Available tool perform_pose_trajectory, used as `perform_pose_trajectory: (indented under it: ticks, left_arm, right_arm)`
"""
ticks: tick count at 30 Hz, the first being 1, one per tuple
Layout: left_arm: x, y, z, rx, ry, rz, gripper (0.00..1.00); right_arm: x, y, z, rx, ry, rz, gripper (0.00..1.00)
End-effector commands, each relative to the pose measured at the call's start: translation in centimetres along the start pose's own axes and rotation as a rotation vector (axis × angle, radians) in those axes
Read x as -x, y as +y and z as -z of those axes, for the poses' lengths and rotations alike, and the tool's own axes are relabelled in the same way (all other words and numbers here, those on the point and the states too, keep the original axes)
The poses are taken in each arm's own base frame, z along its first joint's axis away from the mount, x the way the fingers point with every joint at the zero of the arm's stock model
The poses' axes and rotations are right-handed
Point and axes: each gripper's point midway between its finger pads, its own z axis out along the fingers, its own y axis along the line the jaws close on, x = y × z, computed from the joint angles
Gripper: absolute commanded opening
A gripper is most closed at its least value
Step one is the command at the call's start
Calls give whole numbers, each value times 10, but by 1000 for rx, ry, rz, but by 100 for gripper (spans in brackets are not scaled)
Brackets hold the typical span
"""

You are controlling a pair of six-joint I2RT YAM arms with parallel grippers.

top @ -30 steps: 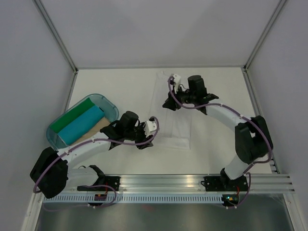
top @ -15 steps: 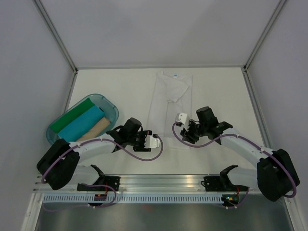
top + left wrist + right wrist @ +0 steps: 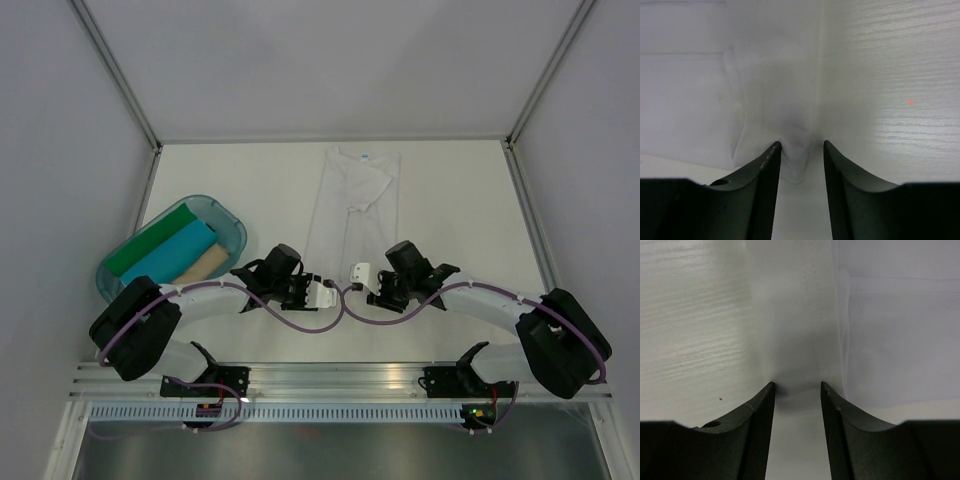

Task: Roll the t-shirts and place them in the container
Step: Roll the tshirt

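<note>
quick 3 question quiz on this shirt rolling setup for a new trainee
1. True or false: the white shirt is already rolled up.
2. How many rolls lie in the tub? A) one B) three C) five
3. At which end of the shirt are the left gripper and right gripper?

Key:
1. False. It lies flat, folded into a long strip.
2. B. One green, one turquoise, one tan.
3. The near end, opposite the neck, each with open jaws at a corner.
</note>
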Motion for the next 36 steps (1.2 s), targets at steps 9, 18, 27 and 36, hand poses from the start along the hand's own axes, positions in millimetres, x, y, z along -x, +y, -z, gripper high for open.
perform_pose_trajectory:
  ticks: [9,18,27,36]
  left_arm:
    - [-7,-17,-4,-76,20,7,32]
    - [-12,-16,-6,-79,50,30,19]
    - [-12,-16,-3,-78,57,60,14]
    - [-13,-15,-1,-71,80,105,2]
  right_arm:
    - [-10,3,11,-29,94,98,48]
    - [3,11,29,19,64,126,48]
    - [-5,6,0,-49,67,90,49]
    - [-12,6,-10,-54,91,50,24]
